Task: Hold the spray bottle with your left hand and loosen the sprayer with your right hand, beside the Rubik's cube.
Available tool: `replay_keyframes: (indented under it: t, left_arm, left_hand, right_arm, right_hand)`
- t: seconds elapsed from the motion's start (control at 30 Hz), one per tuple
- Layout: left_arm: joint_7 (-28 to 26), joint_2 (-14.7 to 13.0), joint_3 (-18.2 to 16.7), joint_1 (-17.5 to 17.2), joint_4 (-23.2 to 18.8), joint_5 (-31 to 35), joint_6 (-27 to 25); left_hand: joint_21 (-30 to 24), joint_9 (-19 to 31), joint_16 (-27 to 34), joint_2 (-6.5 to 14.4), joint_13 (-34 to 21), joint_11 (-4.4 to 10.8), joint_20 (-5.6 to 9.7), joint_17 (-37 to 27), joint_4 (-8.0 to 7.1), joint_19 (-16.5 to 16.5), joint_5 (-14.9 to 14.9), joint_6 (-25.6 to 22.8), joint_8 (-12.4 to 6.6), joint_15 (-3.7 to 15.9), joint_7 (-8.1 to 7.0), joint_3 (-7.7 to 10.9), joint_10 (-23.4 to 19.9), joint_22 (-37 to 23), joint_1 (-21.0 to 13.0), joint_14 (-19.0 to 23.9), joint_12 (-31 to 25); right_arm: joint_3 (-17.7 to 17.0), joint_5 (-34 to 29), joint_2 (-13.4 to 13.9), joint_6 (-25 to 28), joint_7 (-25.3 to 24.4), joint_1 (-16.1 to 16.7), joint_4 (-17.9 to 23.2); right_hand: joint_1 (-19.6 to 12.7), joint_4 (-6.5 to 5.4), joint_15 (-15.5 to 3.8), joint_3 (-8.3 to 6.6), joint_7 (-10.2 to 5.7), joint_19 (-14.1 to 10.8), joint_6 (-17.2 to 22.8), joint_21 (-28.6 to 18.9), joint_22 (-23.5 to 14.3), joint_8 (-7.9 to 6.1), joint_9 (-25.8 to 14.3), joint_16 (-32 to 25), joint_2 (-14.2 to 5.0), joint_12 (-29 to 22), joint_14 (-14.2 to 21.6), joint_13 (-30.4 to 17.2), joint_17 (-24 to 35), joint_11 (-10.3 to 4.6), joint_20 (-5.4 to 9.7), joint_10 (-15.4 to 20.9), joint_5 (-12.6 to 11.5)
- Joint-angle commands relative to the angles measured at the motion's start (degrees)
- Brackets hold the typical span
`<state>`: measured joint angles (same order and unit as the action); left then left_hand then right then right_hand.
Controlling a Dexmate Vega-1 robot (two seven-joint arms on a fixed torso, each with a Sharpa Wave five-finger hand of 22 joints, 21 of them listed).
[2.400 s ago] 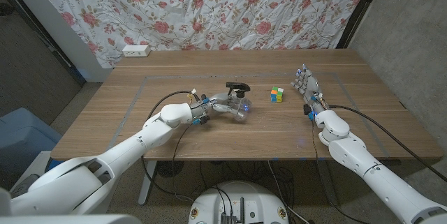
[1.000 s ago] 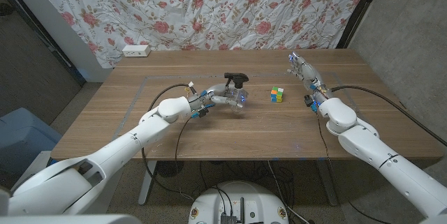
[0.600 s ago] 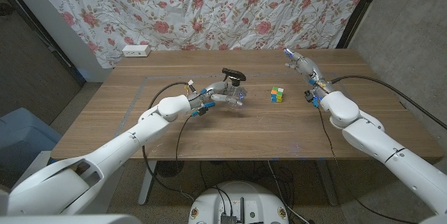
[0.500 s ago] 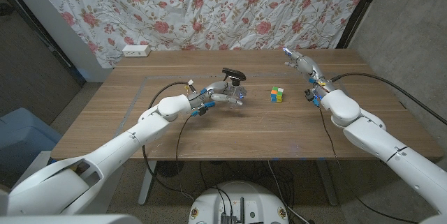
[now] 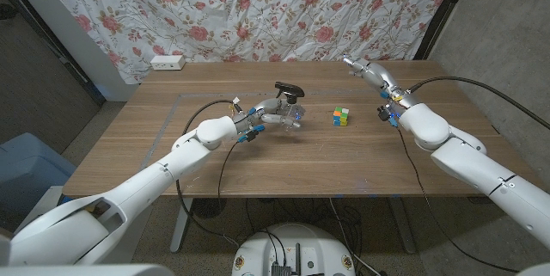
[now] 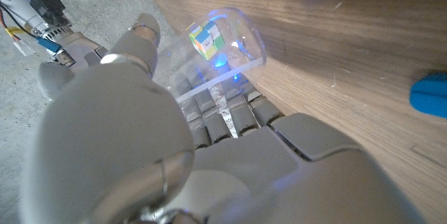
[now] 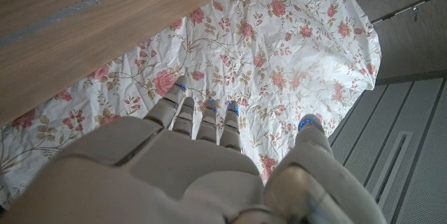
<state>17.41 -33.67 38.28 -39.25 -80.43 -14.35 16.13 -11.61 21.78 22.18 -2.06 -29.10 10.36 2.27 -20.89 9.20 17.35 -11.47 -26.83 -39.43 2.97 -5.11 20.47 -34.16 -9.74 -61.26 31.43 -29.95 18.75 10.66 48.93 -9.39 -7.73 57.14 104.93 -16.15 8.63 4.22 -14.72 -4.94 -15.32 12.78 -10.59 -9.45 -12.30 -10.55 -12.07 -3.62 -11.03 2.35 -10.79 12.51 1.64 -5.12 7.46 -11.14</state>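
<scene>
- Standing under a rose-print curtain [image 5: 258,9]: one wooden table [image 5: 172,151]; white power strip [image 5: 168,62] at its far left corner.
- One clear spray bottle [image 5: 290,113], black sprayer [image 5: 290,92], mid-table, gripped by left hand [image 5: 262,116]; contents probably none, unclear.
- One Rubik's cube [image 5: 341,117] just beside the bottle.
- Right hand [image 5: 368,72] raised near the far right edge, fingers apart, holding nothing.

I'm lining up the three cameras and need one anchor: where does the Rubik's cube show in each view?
Head view: the Rubik's cube sits on the table, right of centre, beside the spray bottle that the left hand holds.
Left wrist view: the cube shows through the clear bottle, past the hand's fingers.
Right wrist view: not in it.
Shared landmark: the wooden table.
</scene>
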Motion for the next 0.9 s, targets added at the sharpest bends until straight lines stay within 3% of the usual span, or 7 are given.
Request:
replay_keyframes:
  t: [0.03,0.47,0.7,0.77,0.9]
  left_arm:
    - [-1.9,-0.3,-0.3,-0.7,-2.4,0.3,-1.4]
    - [-2.2,0.0,-0.2,-0.6,-2.6,0.2,-1.5]
    - [-2.0,0.1,0.0,-0.5,-2.4,0.1,-1.5]
    - [-2.0,0.2,0.0,-0.5,-2.3,0.1,-1.5]
    - [-2.1,0.3,0.1,-0.4,-2.3,0.2,-1.5]
  left_hand:
    - [0.0,0.0,0.0,1.7,-0.3,0.64,2.85,-0.1,-0.02,0.6,-0.5,0.4,-0.25,8.78,0.28,-0.52,0.1,-0.3,-0.2,0.1,0.2]
    - [0.0,-0.7,-1.2,1.1,0.3,0.44,2.57,1.0,-0.33,0.8,-0.6,2.2,0.33,8.12,1.13,-1.0,1.9,-0.3,1.2,-0.5,1.7]
    - [-0.1,-1.1,-0.9,1.6,0.7,0.35,2.45,1.0,-0.52,1.1,-0.7,2.4,0.48,8.2,1.39,-1.18,1.6,-0.3,1.6,0.0,2.1]
    - [-0.1,-1.2,-1.0,1.6,0.8,0.23,2.41,1.1,-0.53,1.2,-0.7,2.4,0.51,8.2,1.4,-1.18,1.5,-0.3,1.7,0.0,2.2]
    - [-0.1,-1.4,-1.0,1.7,1.0,0.24,2.44,1.2,-0.59,1.2,-0.7,2.2,0.48,8.24,1.44,-1.23,1.4,-0.3,1.9,0.1,2.4]
  right_arm:
    - [-2.0,-3.0,3.9,1.6,1.7,1.1,4.9]
    - [-4.1,-5.0,7.0,2.5,3.9,2.0,9.2]
    - [-4.6,-6.3,8.9,4.2,5.9,2.0,12.1]
    - [-3.9,-10.2,11.1,8.5,6.8,1.4,14.6]
    - [-4.0,-10.6,11.8,9.8,8.1,1.1,16.4]
  right_hand:
    - [-0.1,0.48,0.43,-0.17,-0.04,0.2,0.1,0.2,-0.2,0.17,-0.2,0.1,0.47,0.1,-0.2,-0.2,0.1,-0.22,-0.08,-0.4,0.0]
    - [-1.0,0.91,0.77,-0.46,0.23,0.2,0.7,0.0,-0.2,0.05,-0.3,0.1,0.75,0.0,-0.4,-0.3,0.0,0.06,-0.5,-0.5,0.2]
    - [-3.6,1.76,1.88,-1.5,0.86,0.3,-0.3,0.0,-0.2,0.33,-0.4,0.1,0.94,0.1,-0.6,-0.3,-0.1,0.59,-1.12,-1.3,-0.4]
    - [-4.7,1.96,2.03,-1.88,0.71,0.4,-1.1,0.0,-0.2,0.57,-0.5,0.2,1.25,0.3,-0.9,-0.3,-0.1,0.39,-1.33,-1.9,-0.6]
    - [-6.2,2.12,2.84,-2.41,0.79,1.1,-1.5,0.2,-0.2,0.53,-0.7,0.4,1.8,0.4,-1.7,-0.3,-0.1,0.78,-1.81,-3.0,-1.0]
